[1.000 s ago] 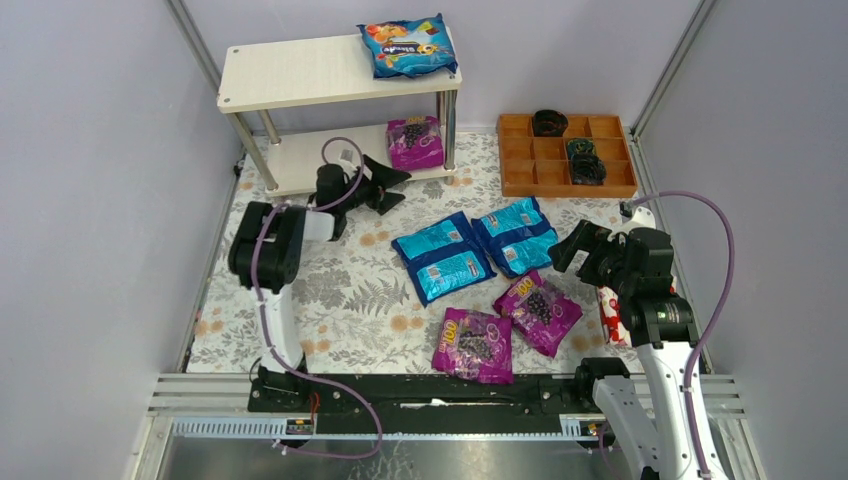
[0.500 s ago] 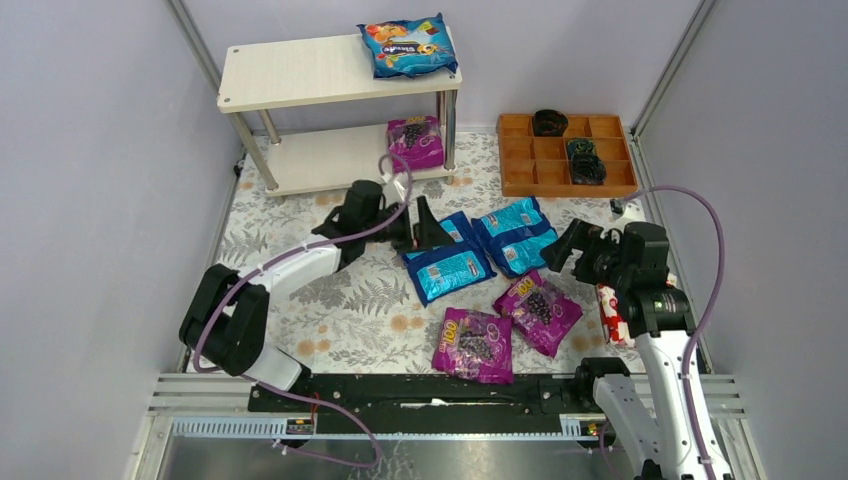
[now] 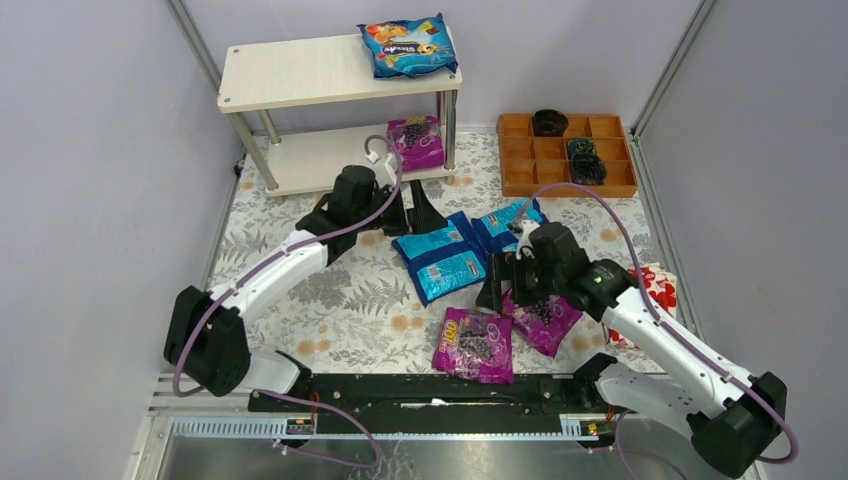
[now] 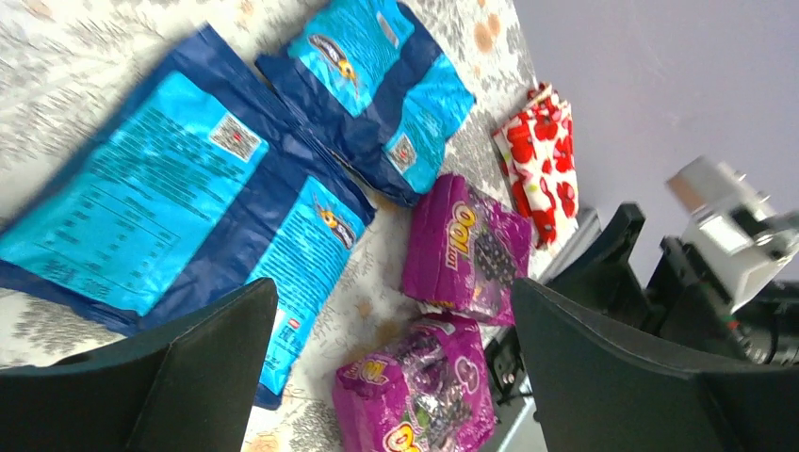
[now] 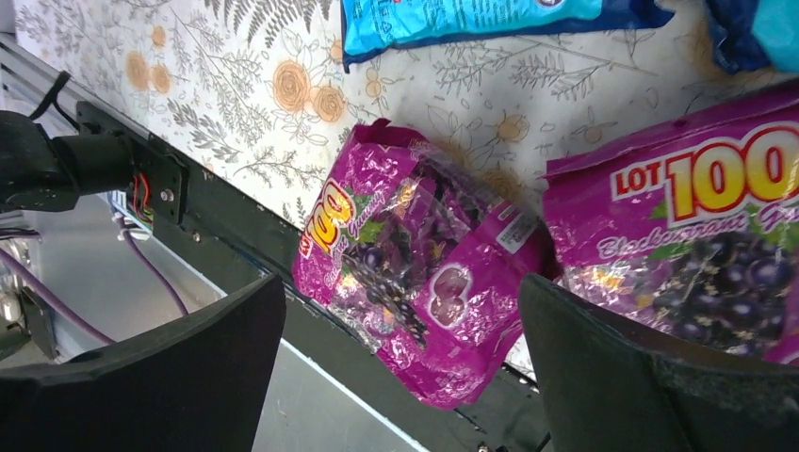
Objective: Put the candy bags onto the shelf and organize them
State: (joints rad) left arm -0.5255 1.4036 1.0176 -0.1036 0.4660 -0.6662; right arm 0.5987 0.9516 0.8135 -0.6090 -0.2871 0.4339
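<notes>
The shelf point(image 3: 300, 72) stands at the back left, with one blue candy bag point(image 3: 410, 47) on its top board and one purple bag point(image 3: 415, 142) on the lower board. Two blue bags point(image 3: 440, 258) point(image 3: 515, 230) and two purple bags point(image 3: 473, 344) point(image 3: 548, 312) lie on the table. My left gripper point(image 3: 412, 215) is open and empty just behind the blue bags. In the left wrist view point(image 4: 396, 372) it faces both blue bags point(image 4: 170, 188) and both purple bags point(image 4: 466, 250). My right gripper point(image 3: 503, 283) is open and empty over the purple bags, and in the right wrist view point(image 5: 400, 367) one purple bag point(image 5: 415, 254) lies between its fingers.
An orange compartment tray point(image 3: 520, 165) with dark items sits at the back right. A white packet with red flowers point(image 3: 652, 290) lies at the right table edge. The black front rail point(image 3: 400, 390) runs just below the nearest purple bag.
My left arm has risen and swung from the shelf's lower board to the blue bags. My right arm has moved from the right edge leftward over the purple bags. The bags have not moved.
</notes>
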